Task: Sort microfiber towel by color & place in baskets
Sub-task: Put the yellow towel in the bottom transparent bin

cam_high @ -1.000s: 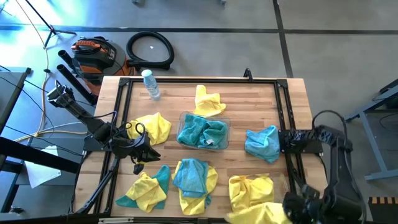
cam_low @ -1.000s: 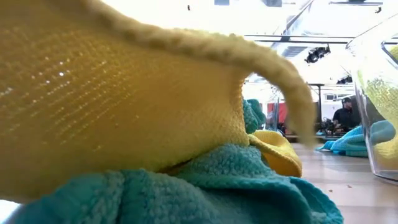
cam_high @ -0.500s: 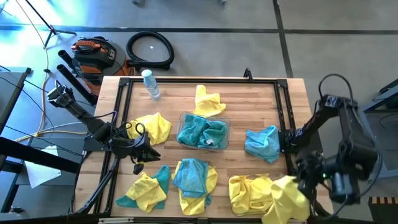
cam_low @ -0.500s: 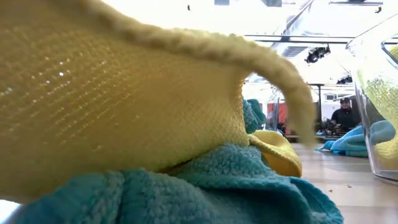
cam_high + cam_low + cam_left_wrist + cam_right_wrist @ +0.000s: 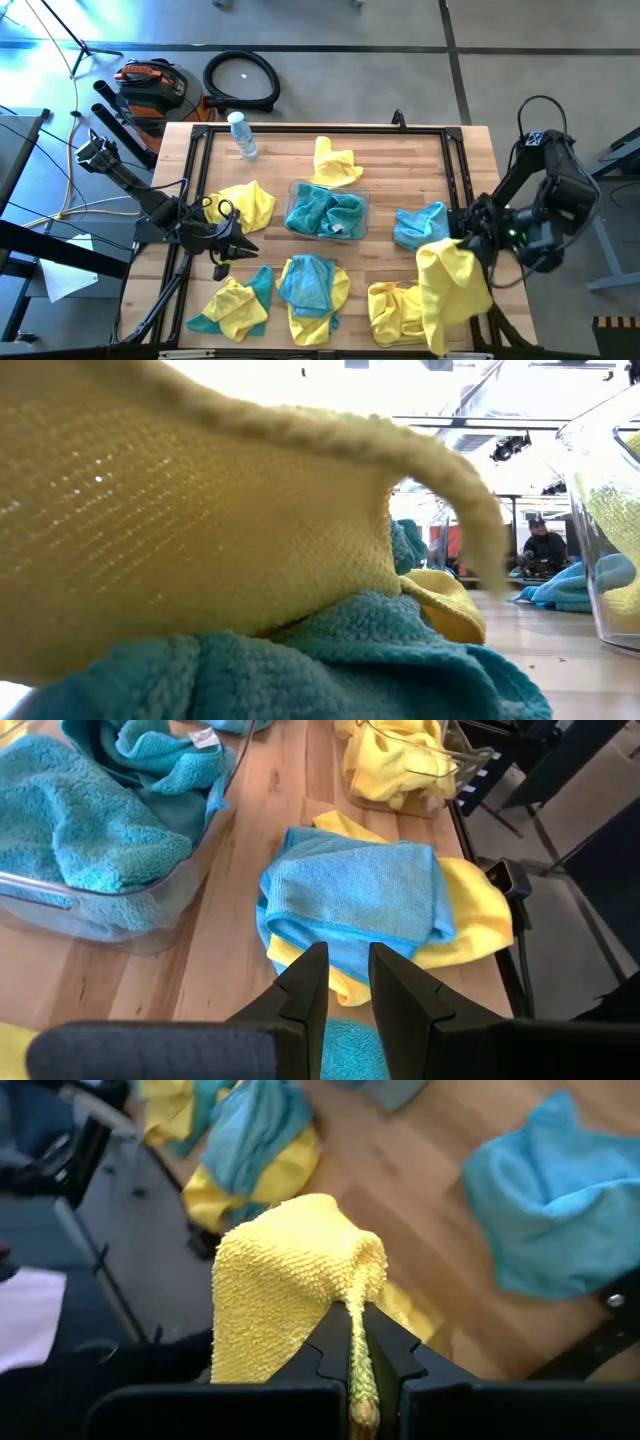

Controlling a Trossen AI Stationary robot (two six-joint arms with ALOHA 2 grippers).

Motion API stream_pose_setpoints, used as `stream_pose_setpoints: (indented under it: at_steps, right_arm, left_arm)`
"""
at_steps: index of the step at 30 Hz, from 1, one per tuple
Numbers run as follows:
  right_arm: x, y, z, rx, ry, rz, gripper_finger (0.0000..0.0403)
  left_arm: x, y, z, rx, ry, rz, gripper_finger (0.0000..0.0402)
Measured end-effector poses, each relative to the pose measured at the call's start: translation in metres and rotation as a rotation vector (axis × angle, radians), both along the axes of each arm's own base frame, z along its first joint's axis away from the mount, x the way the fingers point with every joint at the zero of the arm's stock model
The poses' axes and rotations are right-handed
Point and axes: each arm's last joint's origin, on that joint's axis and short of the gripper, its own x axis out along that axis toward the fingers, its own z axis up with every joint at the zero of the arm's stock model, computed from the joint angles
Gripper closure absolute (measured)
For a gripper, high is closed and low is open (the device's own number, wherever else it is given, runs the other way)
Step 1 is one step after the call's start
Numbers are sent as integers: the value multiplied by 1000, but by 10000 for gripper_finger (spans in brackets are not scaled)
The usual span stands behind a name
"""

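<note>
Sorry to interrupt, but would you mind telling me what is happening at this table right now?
The robot is sorting cloths by colour. Its right gripper is shut on a yellow towel and holds it in the air over the table's right side, above the basket of yellow cloths. The middle basket holds teal cloths. The left gripper waits near the left edge, holding nothing. Several yellow and teal cloths lie unsorted on the wooden table.

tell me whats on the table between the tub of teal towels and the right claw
A loose teal towel lies between the clear tub and the right claw, which holds a yellow towel; the high view shows this.
</note>
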Motion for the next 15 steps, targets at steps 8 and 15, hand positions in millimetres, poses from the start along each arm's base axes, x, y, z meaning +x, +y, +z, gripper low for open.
stream_pose_setpoints:
  at_steps: [8, 15]
  right_arm:
    - [25, 33, -18, 69, 83, 18, 403]
    - [67, 98, -22, 129, -208, 133, 403]
  left_arm:
    - [1, 1, 0, 2, 0, 6, 340]
    - [1, 1, 0, 2, 0, 6, 340]
